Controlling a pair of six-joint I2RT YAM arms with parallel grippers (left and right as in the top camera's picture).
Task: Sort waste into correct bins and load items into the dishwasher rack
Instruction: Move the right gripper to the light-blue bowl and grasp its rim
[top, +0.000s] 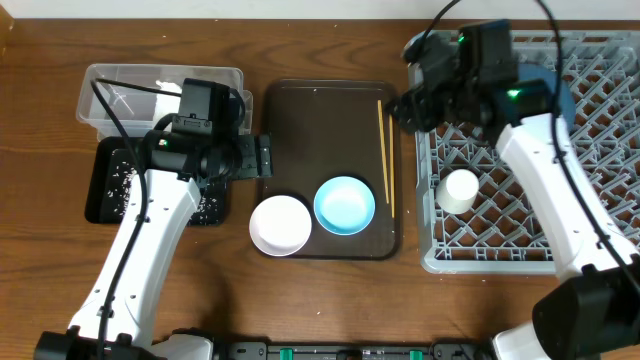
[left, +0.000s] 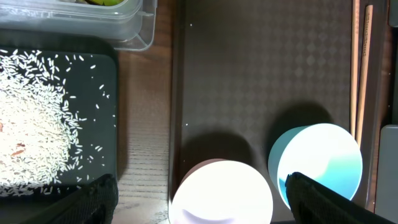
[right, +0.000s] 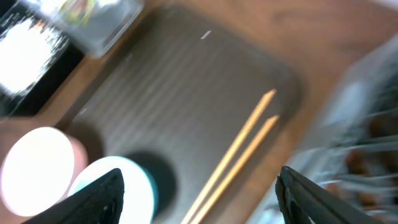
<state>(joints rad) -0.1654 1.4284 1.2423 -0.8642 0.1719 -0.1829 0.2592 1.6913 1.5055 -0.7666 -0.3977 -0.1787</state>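
Two thin wooden chopsticks (top: 384, 150) lie side by side along the right edge of the dark-brown serving tray (top: 310, 130). Their long axis runs from the far side of the table (top: 330, 40) toward the near side, parallel to the dishwasher rack (top: 520, 230) just beside them. Two bowls, a white bowl (top: 280, 225) and a light-blue bowl (top: 345, 205), sit upright next to each other at the tray's near end. One small white cup (top: 459, 190) sits in the rack. The left claw (left: 200, 186) hangs wide and empty by the serving tray's left edge. The right claw (right: 199, 186), equally wide and empty, hovers over the chopsticks. Rice scraps (left: 31, 106) cover the one black tray (left: 106, 124).
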